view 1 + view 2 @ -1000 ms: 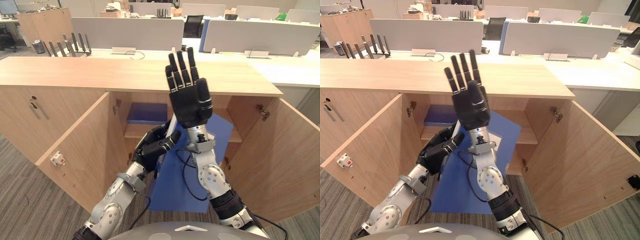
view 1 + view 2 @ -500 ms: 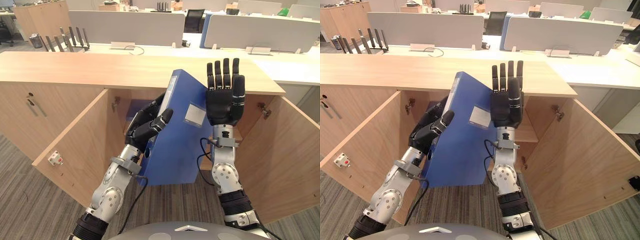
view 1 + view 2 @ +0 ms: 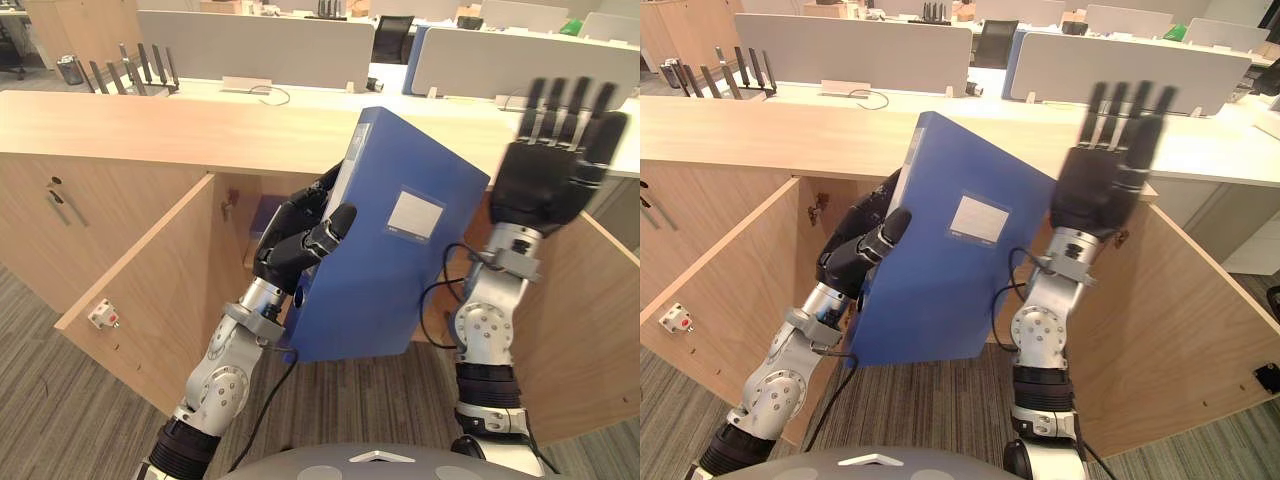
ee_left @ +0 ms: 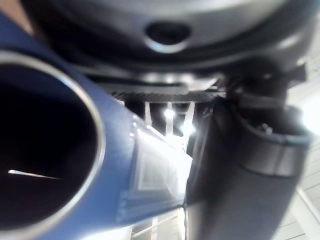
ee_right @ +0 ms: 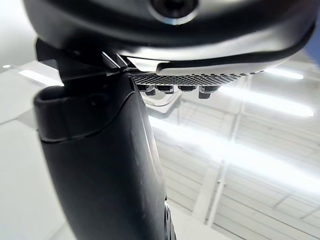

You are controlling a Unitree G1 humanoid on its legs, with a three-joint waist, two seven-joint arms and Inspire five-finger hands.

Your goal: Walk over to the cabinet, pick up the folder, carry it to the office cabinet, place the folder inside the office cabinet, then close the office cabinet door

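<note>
Left eye view: the left hand (image 3: 300, 235) curls its thumb and fingers round the spine edge of the blue folder (image 3: 390, 250), which is held tilted in the air before the office cabinet (image 3: 150, 130).
Right eye view: the right hand (image 3: 1100, 185) is raised beside the folder and apart from it, fingers straight and spread. The cabinet doors (image 3: 725, 275) stand open.
Left wrist view: the folder's spine, with its round hole, lies close against the hand.
Right wrist view: the right hand holds nothing, with ceiling lights (image 5: 245, 162) beyond it.

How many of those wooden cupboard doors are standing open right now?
2. One light wooden door stands open at the robot's left, the other at its right. The big blue folder covers part of the opening between.
</note>
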